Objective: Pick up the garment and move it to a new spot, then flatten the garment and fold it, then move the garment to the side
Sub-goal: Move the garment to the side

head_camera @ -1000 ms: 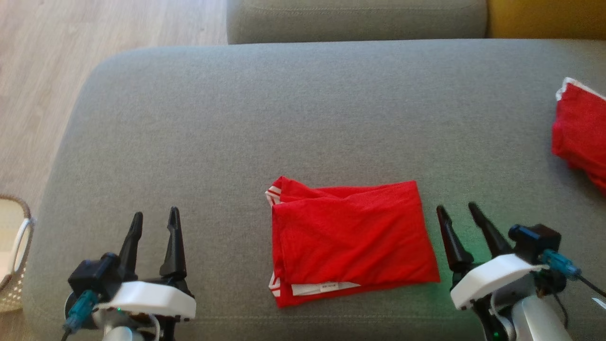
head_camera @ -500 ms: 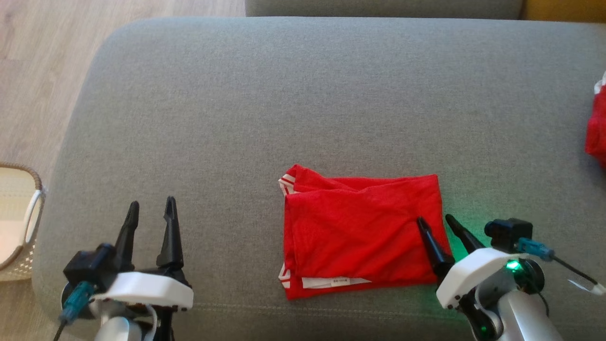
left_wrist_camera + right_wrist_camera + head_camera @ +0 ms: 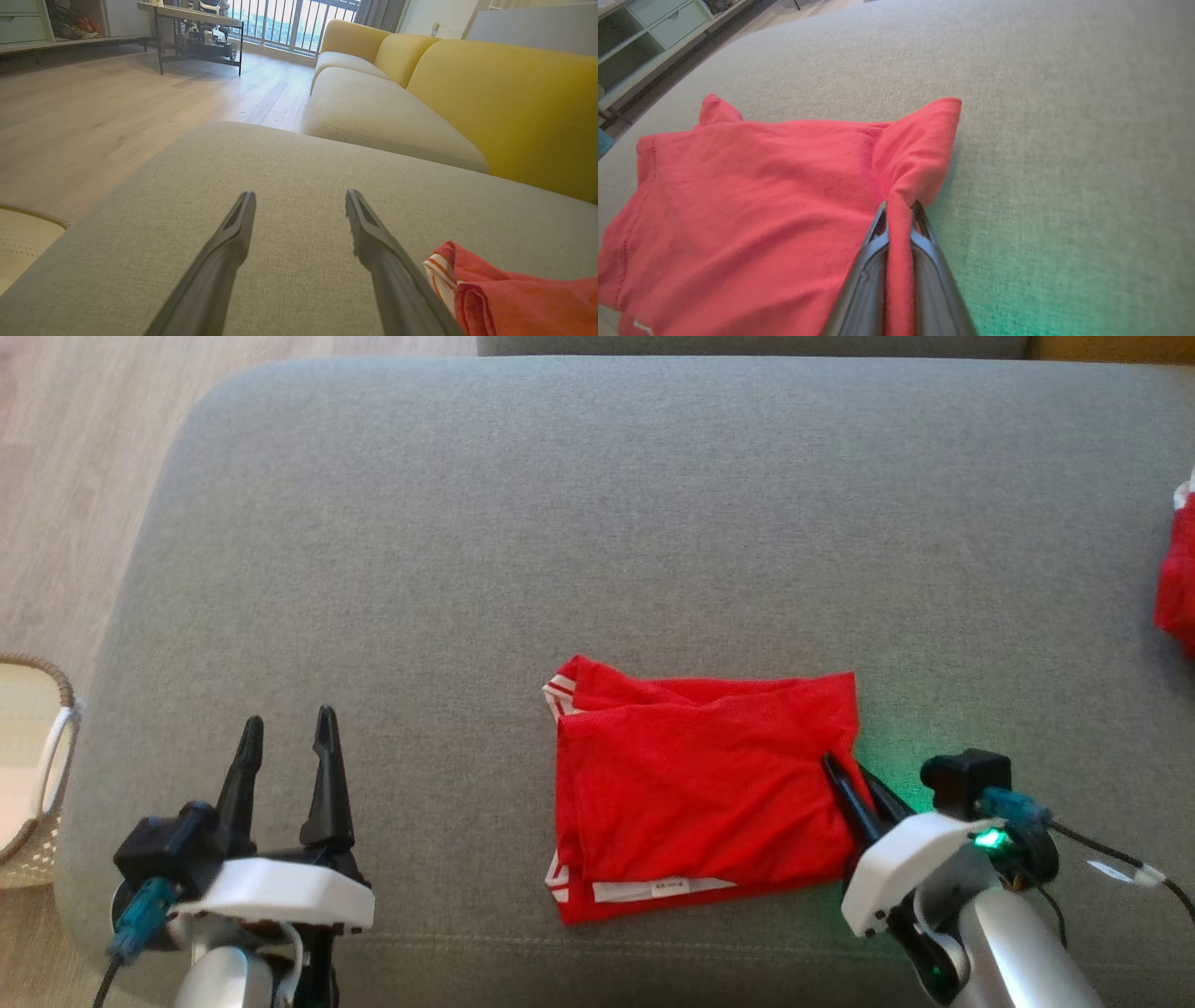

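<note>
A folded red garment (image 3: 700, 793) is lying on a wide grey cushion (image 3: 560, 523), near its front edge and a little right of centre. The right gripper (image 3: 843, 767) is sitting at the garment's right edge, its two dark fingers pressing together and pinching a fold of the red cloth, which is bunching up between the tips. The left gripper (image 3: 288, 719) is hovering over bare cushion well to the left of the garment, fingers spreading wide and holding nothing. A woven basket (image 3: 51, 756) is standing on the wooden floor (image 3: 75, 448) at the left. Another red cloth (image 3: 1178, 588) is showing at the cushion's far right.
</note>
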Motion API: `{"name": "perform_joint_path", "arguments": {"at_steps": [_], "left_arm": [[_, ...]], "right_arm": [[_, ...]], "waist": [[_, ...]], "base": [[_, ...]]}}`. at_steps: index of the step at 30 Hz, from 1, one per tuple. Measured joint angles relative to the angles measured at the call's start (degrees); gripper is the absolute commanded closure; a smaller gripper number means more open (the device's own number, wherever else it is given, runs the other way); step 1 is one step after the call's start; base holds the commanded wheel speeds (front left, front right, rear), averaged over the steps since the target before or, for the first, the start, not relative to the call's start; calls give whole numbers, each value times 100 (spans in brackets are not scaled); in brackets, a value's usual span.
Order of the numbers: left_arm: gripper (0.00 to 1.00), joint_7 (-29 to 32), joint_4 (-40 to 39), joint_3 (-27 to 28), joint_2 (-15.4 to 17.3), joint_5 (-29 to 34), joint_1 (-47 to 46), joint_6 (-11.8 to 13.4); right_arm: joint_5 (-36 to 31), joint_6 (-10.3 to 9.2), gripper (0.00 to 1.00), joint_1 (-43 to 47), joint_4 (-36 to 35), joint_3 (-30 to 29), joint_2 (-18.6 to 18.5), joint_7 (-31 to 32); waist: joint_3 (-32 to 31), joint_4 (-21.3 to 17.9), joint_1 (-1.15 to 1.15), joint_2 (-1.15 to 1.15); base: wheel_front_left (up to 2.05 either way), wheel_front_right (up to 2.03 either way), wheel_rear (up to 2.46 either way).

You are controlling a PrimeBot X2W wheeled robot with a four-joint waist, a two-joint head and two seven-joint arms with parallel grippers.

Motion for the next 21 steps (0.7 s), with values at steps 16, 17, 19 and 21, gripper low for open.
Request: {"name": "perform_joint_path", "arguments": {"at_steps": [16, 17, 19, 21], "left_arm": [[0, -2, -100, 34, -1, 42, -164, -34], [0, -3, -131, 32, -1, 101, -230, -62], [0, -2, -200, 25, -1, 254, -414, -115], [0, -2, -267, 3, 3, 463, -654, -223]], "right_arm": [[-264, 1, 100, -1395, -1001, 453, -637, 179], [-253, 1, 100, -1517, -1025, 388, -705, 216], [-214, 1, 100, -1775, -1043, 164, -801, 335], [-151, 1, 100, -2034, -1035, -75, -864, 386]], "waist": [[158, -684, -1, 0], [214, -736, -1, 0], [348, -841, 0, 0], [500, -949, 0, 0]], "base": [[0, 0, 0], [0, 0, 0], [0, 0, 0], [0, 0, 0]]}}
